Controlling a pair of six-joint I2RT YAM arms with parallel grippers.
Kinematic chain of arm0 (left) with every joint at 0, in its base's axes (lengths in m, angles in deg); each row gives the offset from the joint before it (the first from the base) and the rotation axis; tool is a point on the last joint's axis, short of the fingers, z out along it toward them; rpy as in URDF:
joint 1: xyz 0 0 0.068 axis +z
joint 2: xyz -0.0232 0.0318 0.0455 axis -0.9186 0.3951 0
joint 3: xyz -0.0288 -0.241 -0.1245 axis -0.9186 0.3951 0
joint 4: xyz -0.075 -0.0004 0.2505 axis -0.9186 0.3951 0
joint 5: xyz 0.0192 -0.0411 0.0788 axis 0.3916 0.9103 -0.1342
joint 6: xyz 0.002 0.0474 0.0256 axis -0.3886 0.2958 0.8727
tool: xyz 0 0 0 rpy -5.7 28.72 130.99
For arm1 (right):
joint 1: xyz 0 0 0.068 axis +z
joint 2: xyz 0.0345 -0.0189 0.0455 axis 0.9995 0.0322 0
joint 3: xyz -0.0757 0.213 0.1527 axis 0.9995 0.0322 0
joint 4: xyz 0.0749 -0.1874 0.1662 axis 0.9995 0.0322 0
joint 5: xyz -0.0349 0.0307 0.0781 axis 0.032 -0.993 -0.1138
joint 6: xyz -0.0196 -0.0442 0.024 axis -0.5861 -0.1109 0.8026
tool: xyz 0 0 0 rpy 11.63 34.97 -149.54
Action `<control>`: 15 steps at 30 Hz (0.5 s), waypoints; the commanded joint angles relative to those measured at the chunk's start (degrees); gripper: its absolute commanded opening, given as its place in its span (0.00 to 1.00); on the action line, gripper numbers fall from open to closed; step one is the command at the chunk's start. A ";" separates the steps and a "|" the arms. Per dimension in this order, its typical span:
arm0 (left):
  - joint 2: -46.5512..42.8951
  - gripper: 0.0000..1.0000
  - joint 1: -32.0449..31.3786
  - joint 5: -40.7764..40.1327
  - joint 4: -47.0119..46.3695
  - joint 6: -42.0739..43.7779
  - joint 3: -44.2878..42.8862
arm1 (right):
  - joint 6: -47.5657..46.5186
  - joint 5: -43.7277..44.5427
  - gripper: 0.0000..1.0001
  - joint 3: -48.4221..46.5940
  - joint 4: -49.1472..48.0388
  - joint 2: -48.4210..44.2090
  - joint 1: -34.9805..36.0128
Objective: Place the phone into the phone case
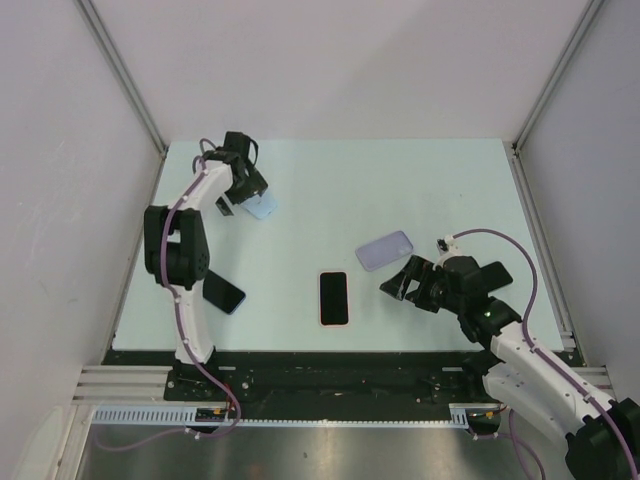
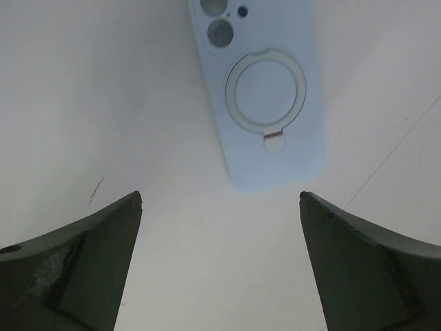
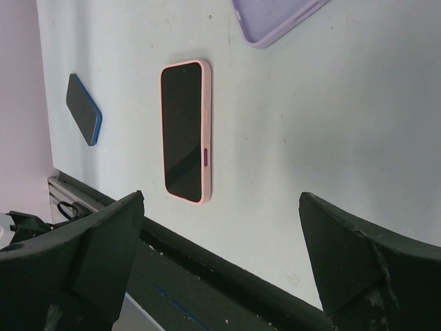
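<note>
A light blue phone case (image 1: 262, 207) lies back up at the far left of the table. In the left wrist view this case (image 2: 265, 89) shows its ring and camera holes, just beyond my left gripper (image 2: 220, 196), which is open and empty. A phone with a pink rim (image 1: 333, 298) lies screen up at the near middle. A dark phone with a blue edge (image 1: 224, 292) lies by the left arm. An empty lilac case (image 1: 385, 250) sits right of centre. My right gripper (image 1: 403, 285) is open beside it, holding nothing; its wrist view shows the pink-rimmed phone (image 3: 186, 131).
The table's black front rail (image 3: 207, 269) runs just below the right gripper (image 3: 222, 196). The blue-edged phone (image 3: 84, 109) and lilac case (image 3: 275, 17) sit at the edges of that view. White walls with metal posts (image 1: 125, 70) enclose the table.
</note>
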 commanded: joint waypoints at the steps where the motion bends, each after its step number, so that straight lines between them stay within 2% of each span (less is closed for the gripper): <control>1: 4.53 1.00 0.47 -1.74 2.93 -0.35 -10.28 | -1.80 1.11 0.98 -1.95 -0.86 1.57 -0.26; 15: 18.77 1.00 0.47 -1.39 5.39 -3.51 -23.04 | -3.47 0.32 0.98 -2.57 -1.04 3.51 -1.67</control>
